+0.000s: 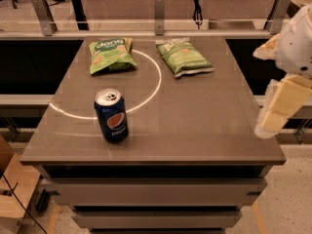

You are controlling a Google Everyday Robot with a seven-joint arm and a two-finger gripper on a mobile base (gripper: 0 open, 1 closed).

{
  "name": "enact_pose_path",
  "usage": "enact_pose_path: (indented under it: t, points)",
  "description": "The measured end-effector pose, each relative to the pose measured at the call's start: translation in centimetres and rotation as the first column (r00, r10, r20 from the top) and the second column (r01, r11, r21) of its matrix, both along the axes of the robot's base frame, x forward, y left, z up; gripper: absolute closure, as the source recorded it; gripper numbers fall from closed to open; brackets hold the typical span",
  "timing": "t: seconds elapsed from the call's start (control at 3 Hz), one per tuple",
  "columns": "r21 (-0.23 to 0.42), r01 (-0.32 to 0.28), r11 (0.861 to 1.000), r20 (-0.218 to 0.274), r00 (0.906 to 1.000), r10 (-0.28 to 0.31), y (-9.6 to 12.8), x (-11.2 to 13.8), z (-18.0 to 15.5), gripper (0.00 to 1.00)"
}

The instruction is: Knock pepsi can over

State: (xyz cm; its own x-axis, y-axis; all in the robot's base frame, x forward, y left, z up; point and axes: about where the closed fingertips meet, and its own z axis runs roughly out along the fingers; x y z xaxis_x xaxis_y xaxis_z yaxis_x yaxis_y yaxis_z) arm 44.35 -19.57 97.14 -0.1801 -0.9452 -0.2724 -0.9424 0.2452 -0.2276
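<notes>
The pepsi can (111, 115) is dark blue with a round red-white-blue logo and a silver top. It stands upright on the front left part of the brown table (204, 116). My gripper (280, 105), cream-coloured under a white arm, hangs at the table's right edge, level with the can and far to its right. It touches nothing and holds nothing that I can see.
Two green chip bags lie at the back of the table, one on the left (110, 55) and one right of centre (184, 57). A bright ring of light (157, 82) crosses the tabletop. Rails and posts (159, 13) stand behind the table.
</notes>
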Motion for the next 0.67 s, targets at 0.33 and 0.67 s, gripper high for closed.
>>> enact_pose_path:
  t: [0.33,0.67]
  points:
    - [0.119,-0.127,0.985,0.004,0.9918,0.127,4.7,1.0,-1.0,0.0]
    - [0.267,-0.245,0.932,0.02,0.9682,0.249,9.9,1.8,-2.1,0.0]
